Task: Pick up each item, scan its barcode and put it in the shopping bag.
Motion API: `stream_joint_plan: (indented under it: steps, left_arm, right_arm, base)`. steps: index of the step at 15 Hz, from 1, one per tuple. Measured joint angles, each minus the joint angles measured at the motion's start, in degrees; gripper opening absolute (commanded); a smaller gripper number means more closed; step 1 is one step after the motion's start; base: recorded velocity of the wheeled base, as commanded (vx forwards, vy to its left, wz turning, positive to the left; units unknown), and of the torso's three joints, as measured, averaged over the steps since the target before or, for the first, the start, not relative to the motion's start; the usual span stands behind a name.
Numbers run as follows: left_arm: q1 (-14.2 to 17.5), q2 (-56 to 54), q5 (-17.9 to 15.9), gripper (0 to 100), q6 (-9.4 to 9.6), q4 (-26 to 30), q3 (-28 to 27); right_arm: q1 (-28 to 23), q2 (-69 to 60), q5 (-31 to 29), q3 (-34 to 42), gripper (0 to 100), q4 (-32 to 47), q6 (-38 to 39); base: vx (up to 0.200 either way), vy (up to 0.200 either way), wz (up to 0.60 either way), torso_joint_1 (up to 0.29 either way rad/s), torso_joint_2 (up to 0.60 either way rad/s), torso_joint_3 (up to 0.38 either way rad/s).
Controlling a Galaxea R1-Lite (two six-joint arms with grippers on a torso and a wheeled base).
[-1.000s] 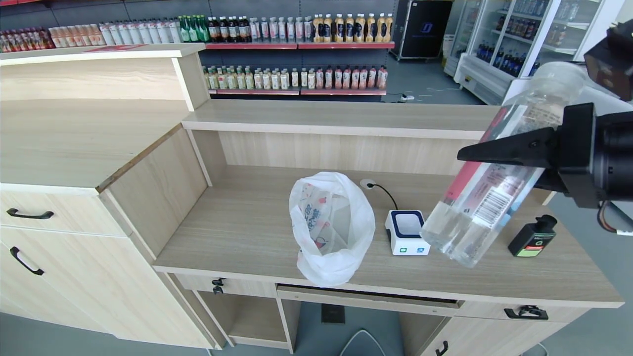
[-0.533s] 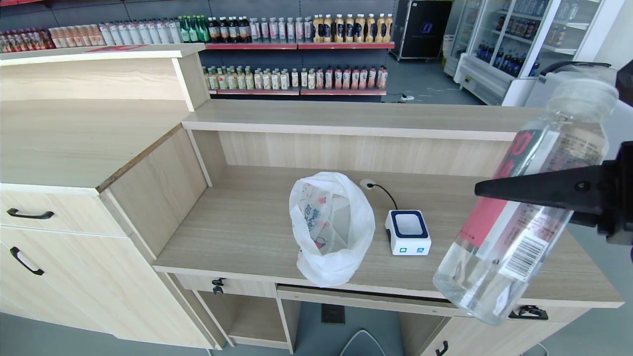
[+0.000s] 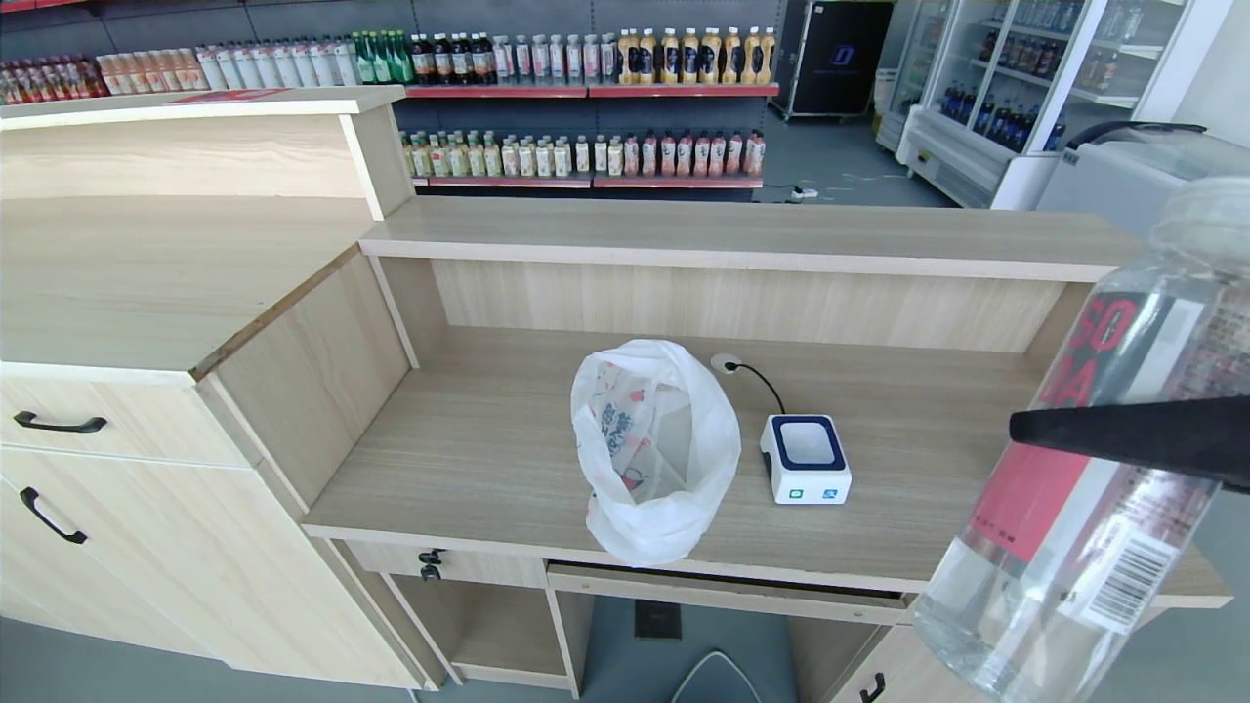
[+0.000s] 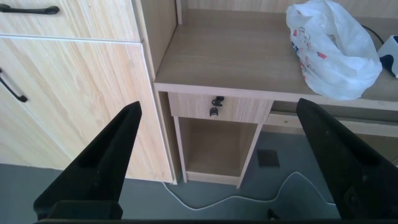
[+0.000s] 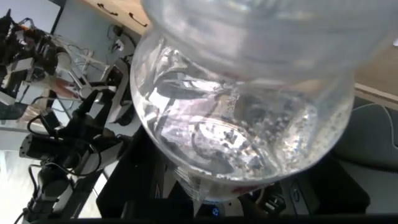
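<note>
One clear plastic bottle (image 3: 1084,469) is our item in hand. It hangs tilted at the lower right of the head view, cap toward the upper right corner and base toward the bottom edge, with the right gripper (image 3: 1035,430) closed around its middle and one black finger (image 3: 1152,439) crossing the red-and-white label (image 3: 1035,488). The barcode (image 3: 1123,586) sits low on that label and faces up toward us, so we judge the scan is not yet made. To do it well we should roll the wrist until the code looks down, then carry the bottle toward the centre of the frame and hold it level just above the glass window of the scanner (image 3: 804,457), keeping the finger off the print. The bottle is smooth, rounded and full of water, so it may slip or swing if we turn it fast; a slow roll seems wiser. In the right wrist view its clear shoulder glints, with bubbles inside. The scanner is a small white box with rounded corners, just right of the shopping bag (image 3: 656,449), a thin, crinkled white sack standing open at mid-frame on the matte wood-grain counter (image 3: 488,439). Our left gripper (image 4: 217,106) has its fingers spread wide, holding nothing, low by the cabinet front.
</note>
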Motion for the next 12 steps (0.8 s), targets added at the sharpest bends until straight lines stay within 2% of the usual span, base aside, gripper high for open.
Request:
stream_joint_plan:
  steps: [12]
  left_arm:
    - [0.0, 0.0, 0.0, 100, 0.00, 0.0, 0.0]
  right_arm:
    - [-0.1, -1.2, -0.1, -0.1, 0, -0.1, -0.1]
  base:
    - [0.000, 0.000, 0.00, 0.000, 0.00, 0.000]
